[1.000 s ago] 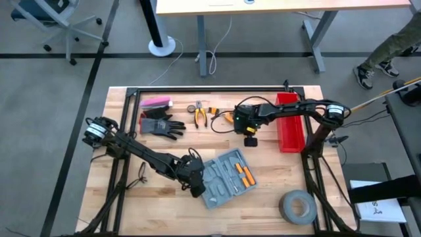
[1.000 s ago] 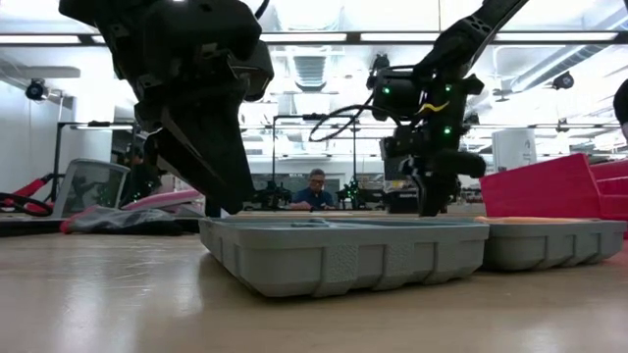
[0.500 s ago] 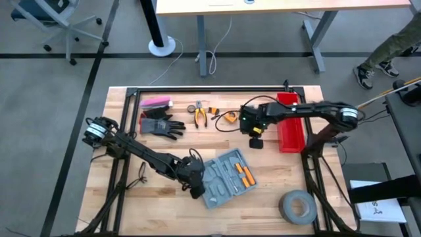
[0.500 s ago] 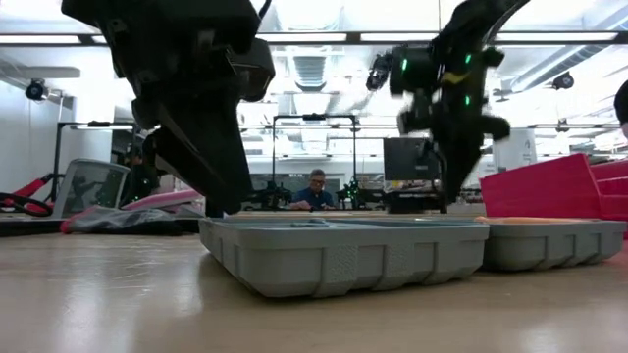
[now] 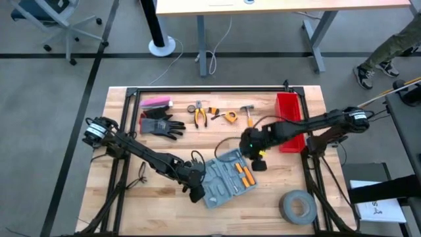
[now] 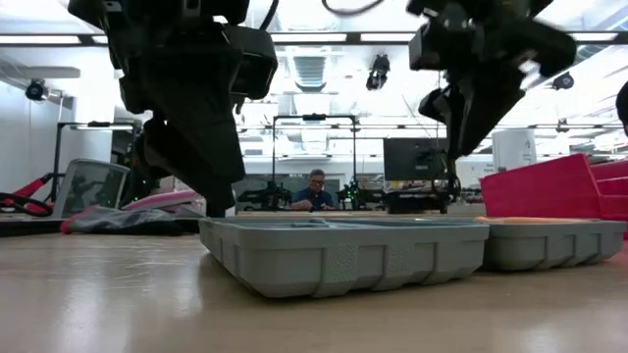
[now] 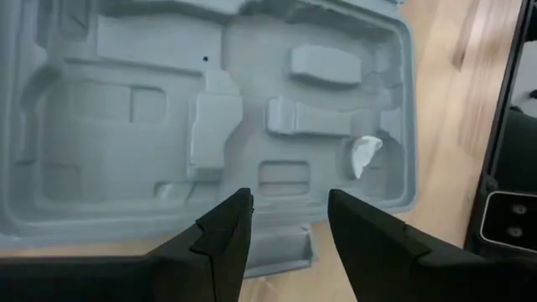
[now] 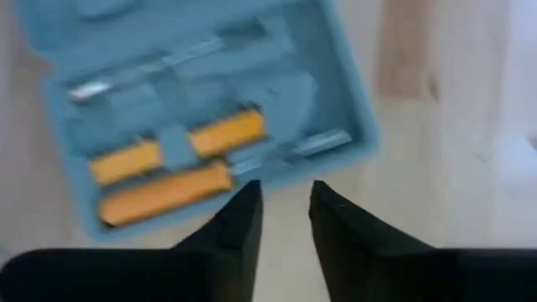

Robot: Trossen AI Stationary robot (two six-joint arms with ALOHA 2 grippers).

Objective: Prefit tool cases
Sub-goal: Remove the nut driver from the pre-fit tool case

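The tool case [image 5: 227, 178] lies open and flat on the wooden table, grey-blue, near the middle front. One half holds orange-handled screwdrivers [image 8: 168, 168]. The other half [image 7: 218, 117] shows empty moulded slots. My left gripper [image 5: 197, 189] stands at the case's left edge, tipped down and open. Its fingers [image 7: 222, 239] straddle a small tab [image 7: 281, 252] on the rim. My right gripper [image 5: 258, 162] hangs above the case's far right corner. It is open by a narrow gap, with nothing between its fingers [image 8: 239, 222]. My left gripper: its fingers stand on either side of the tab at the case's rim, coming slanting down from the table's left. I cannot tell whether they touch it.
A red bin [image 5: 289, 122] stands at the far right and a grey tape roll [image 5: 297, 205] at the near right. Along the far edge lie a hammer [image 5: 248, 113], tape measure [image 5: 229, 116], pliers [image 5: 199, 113], black glove [image 5: 161, 125] and a pink object [image 5: 156, 102]. A person [image 6: 316, 188] sits in the room beyond.
My right gripper has swung from beside the red bin at the far side toward the near edge, to above the case's far right corner, and has risen. The hammer it covered now shows. The case has stayed where it was.
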